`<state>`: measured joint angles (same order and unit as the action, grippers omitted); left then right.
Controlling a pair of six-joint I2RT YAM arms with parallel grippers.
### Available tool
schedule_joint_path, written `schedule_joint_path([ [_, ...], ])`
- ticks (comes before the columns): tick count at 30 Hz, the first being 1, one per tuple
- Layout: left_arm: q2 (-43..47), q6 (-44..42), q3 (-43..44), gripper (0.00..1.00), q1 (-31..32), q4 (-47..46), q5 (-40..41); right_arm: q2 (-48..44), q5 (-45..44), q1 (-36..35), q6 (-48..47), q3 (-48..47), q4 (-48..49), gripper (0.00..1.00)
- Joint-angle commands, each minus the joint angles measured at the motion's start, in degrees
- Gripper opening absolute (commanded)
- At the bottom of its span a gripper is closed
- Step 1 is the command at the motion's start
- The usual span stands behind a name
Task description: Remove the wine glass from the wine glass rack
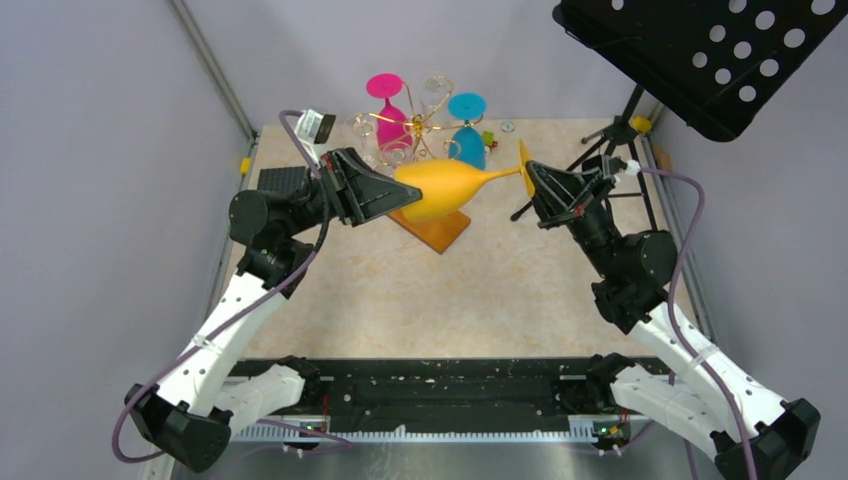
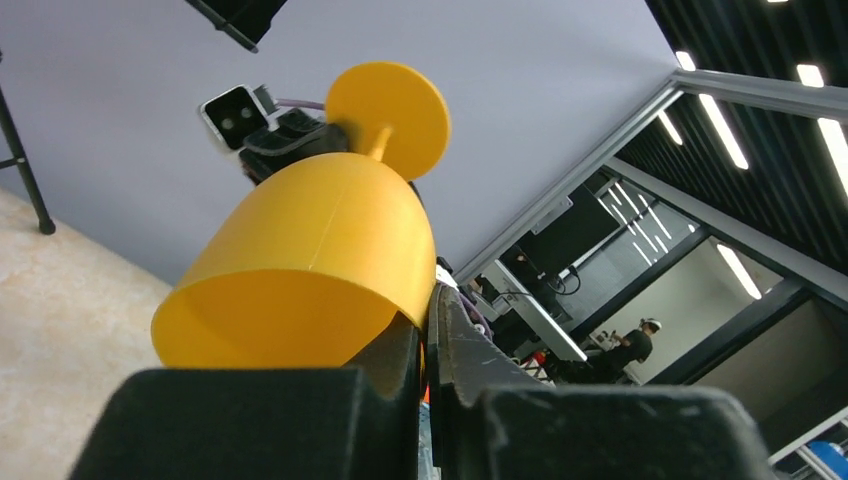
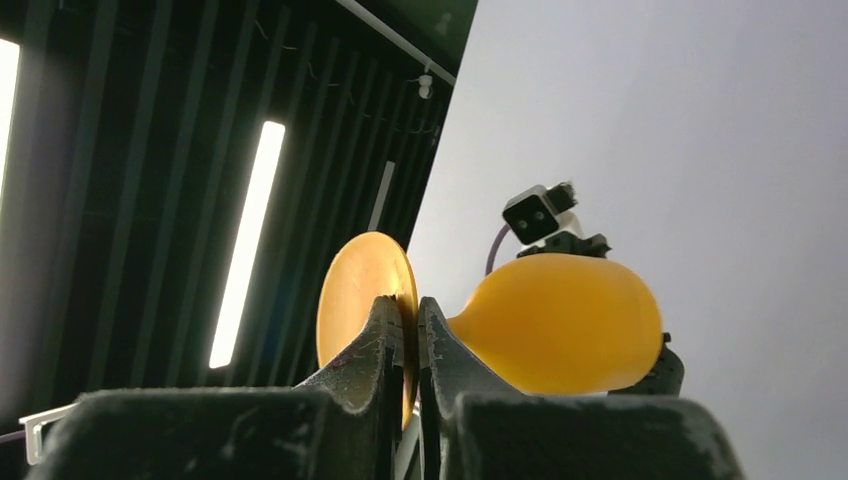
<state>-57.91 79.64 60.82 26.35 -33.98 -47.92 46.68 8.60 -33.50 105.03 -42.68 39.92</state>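
While the yellow wine glass point(image 1: 450, 183) lies on its side in the air, it spans the gap between the two grippers, bowl toward the left arm and foot toward the right. The left gripper point(image 1: 403, 196) is closed on the bowl's rim: in the left wrist view its fingers point(image 2: 470, 360) stand nearly together, with the thin yellow wall of the bowl point(image 2: 320, 250) running down between them, and the stem and round foot point(image 2: 388, 115) point straight away from it. The right gripper point(image 1: 530, 176) is clamped on the foot; in the right wrist view the flat disc point(image 3: 360, 290) stands edge-on between its fingertips point(image 3: 440, 345), and the bowl point(image 3: 560, 320) bulges just beyond them, to their right.

The wine glass rack point(image 1: 425, 125) stands just past both grippers, on the far side of the held glass. Its orange-brown wooden base point(image 1: 440, 230) shows directly beneath the bowl, close under the left gripper's tip. A pink glass point(image 1: 390, 125) and a blue glass point(image 1: 468, 146) hang on its gold wire arms with their feet upward. The held glass appears clear of the wire, though where its stem crosses in front of the blue glass I cannot tell whether they touch.

Beyond the right gripper a black music stand point(image 1: 700, 50) rises over the far corner of the table point(image 1: 400, 300).
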Motion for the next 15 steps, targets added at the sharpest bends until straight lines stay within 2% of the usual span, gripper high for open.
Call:
schedule_joint_path([
  [1,0.9,-2.5,3.9,0.0,0.3,-4.9,-0.5,1.2,0.4,0.6,-3.9,1.4,-3.1,0.04],
  [4,1.4,-8.0,5.2,0.0,0.2,0.4,1.1,0.1,-1.9,0.6,-8.8,0.1,-8.1,0.32],
  [6,0.9,-15.3,10.2,0.0,0.0,9.6,3.3,-0.9,-4.1,0.7,-13.2,-1.7,-13.4,0.48],
  [8,-0.3,-22.6,16.1,0.0,0.1,19.3,5.8,-1.9,-6.4,0.7,-16.9,-3.1,-19.0,0.59],
  [11,-1.3,-28.8,21.0,0.0,0.1,25.9,8.7,-3.7,-10.3,0.7,-21.3,-3.8,-23.8,0.7],
  [15,-1.8,-37.7,26.4,0.0,0.1,34.8,15.4,-6.5,-17.5,0.7,-28.3,-5.6,-31.1,0.74],
])
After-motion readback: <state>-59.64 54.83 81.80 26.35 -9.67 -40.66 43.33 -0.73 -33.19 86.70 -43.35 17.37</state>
